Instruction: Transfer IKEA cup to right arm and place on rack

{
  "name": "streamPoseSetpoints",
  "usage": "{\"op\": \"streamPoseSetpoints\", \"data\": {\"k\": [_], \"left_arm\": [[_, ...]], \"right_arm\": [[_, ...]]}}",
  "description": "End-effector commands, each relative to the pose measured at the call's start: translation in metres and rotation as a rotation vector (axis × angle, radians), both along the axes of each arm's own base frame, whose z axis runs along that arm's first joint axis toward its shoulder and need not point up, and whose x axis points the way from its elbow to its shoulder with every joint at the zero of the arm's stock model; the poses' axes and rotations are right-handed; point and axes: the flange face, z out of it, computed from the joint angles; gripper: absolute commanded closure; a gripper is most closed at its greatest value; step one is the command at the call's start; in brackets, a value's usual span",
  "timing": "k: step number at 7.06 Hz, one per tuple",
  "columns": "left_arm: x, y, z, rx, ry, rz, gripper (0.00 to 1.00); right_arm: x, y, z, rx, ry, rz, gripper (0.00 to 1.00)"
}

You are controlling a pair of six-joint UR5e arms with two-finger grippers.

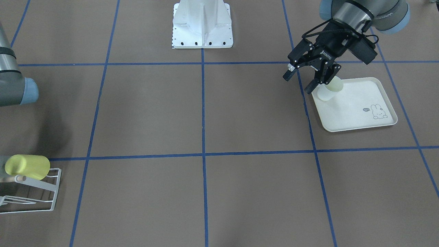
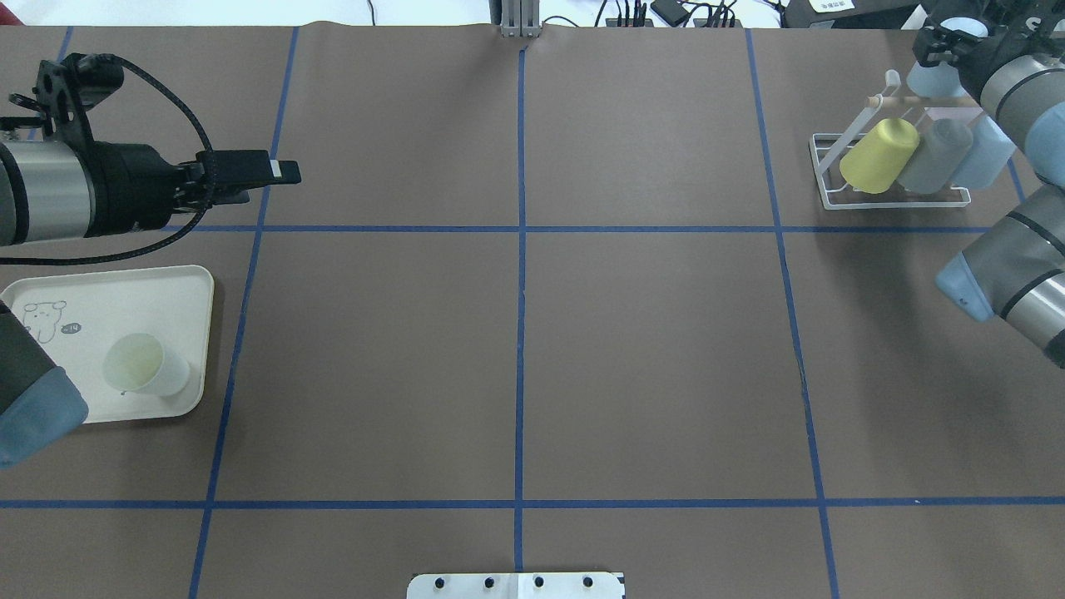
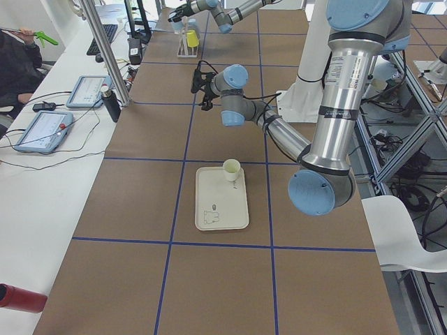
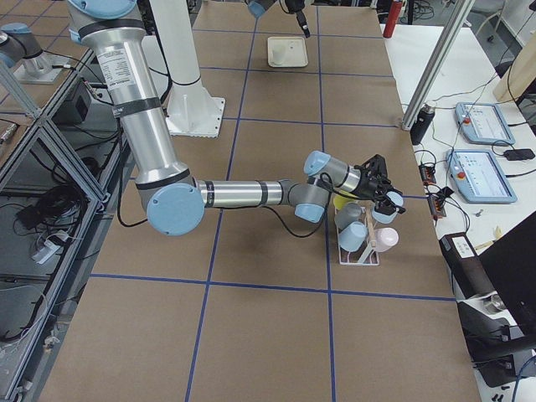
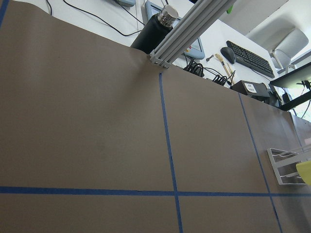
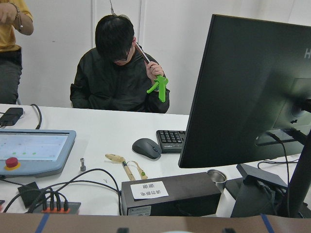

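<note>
The pale IKEA cup stands upright, mouth up, in the lower right part of the cream tray, at the lower left of the overhead view. The left end effector hangs spread and empty, raised above the tabletop and well apart from the cup, toward that view's upper left. The right end effector sits over the rack in the upper right corner, where a yellow cup and a grey cup lean. I cannot tell whether it is clenched.

The step in hand looks like the right arm's placing of a cup on the rack. For its pick, the left arm should turn the fingers downward and centre them over the cup on the tray. They should straddle one wall squarely and close gently. That grip should leave enough of the cup exposed for the right arm's hand-over grip.
</note>
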Motion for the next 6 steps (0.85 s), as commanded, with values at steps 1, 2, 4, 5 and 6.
{"op": "streamPoseSetpoints", "data": {"k": [1,2,4,5,6], "left_arm": [[-0.0002,0.0004,0.0001,-0.001,0.001,0.001,0.0],[-0.0002,0.0004,0.0001,-0.001,0.001,0.001,0.0],[-0.0002,0.0004,0.0001,-0.001,0.001,0.001,0.0],[-0.0002,0.0004,0.0001,-0.001,0.001,0.001,0.0],[-0.0002,0.0004,0.0001,-0.001,0.001,0.001,0.0]], "right_arm": [[0.0011,0.0035,0.0034,0.01,-0.004,0.003,1.0],[0.0015,0.0042,0.0034,0.011,-0.006,0.004,1.0],[0.002,0.0054,0.0047,0.012,-0.008,0.002,0.01],[0.0047,0.0103,0.0081,0.026,-0.015,0.0,0.0],[0.0046,0.0107,0.0068,0.031,-0.018,-0.003,0.0]]}}
